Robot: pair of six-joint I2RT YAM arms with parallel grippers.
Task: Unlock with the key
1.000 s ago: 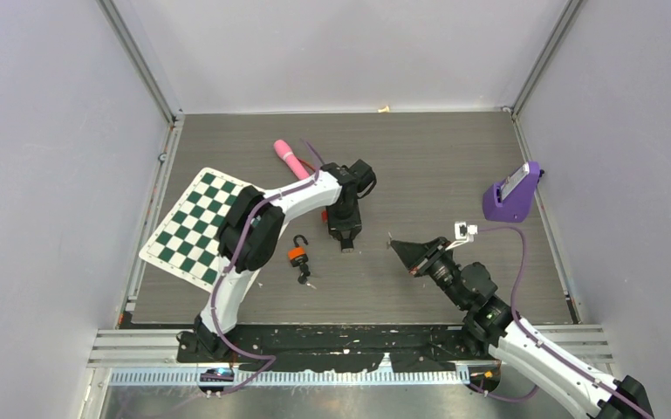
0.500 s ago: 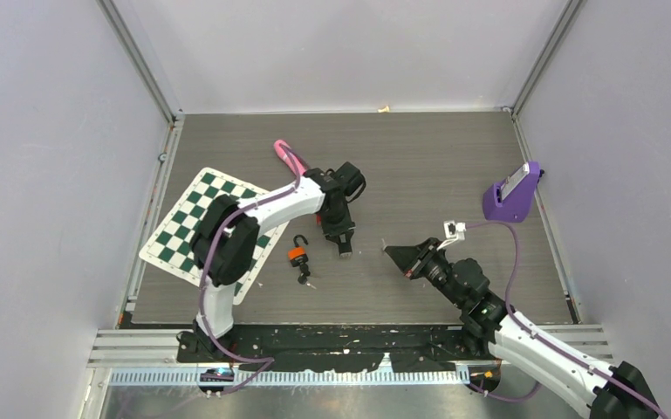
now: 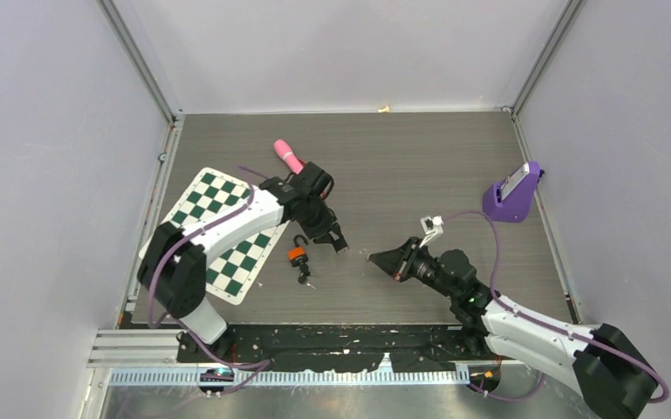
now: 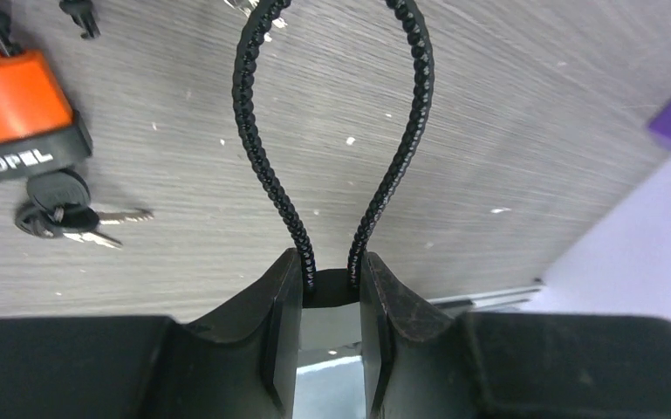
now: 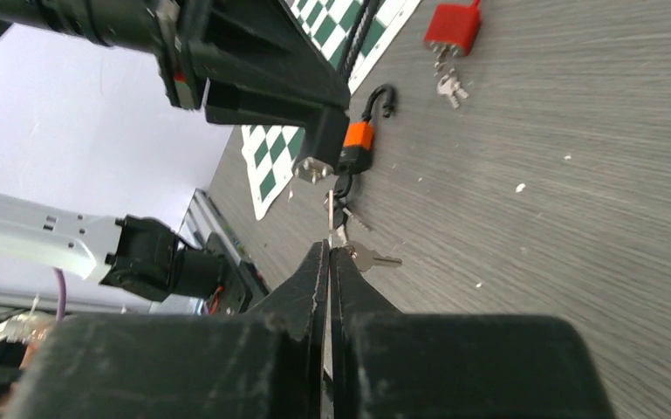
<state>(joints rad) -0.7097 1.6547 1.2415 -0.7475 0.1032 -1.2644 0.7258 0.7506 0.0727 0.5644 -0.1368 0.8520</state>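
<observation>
Beside the chessboard [image 3: 201, 196], the padlock [image 3: 297, 254] looks light and skiddy; hold its orange body. Left gripper [image 4: 332, 262] pinches a black cord [image 4: 253, 131]; right gripper [image 5: 329, 253] is pressed together.

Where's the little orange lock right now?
In the top view the orange padlock lies left of centre on the table, beside the checkered mat's right edge, its keys just nearer the arms, the left gripper close to its right.

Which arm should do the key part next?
Right. The right gripper is shut on what looks like a thin silver key, and it points toward the left gripper. The left gripper is busy pinching a black loop.
</observation>
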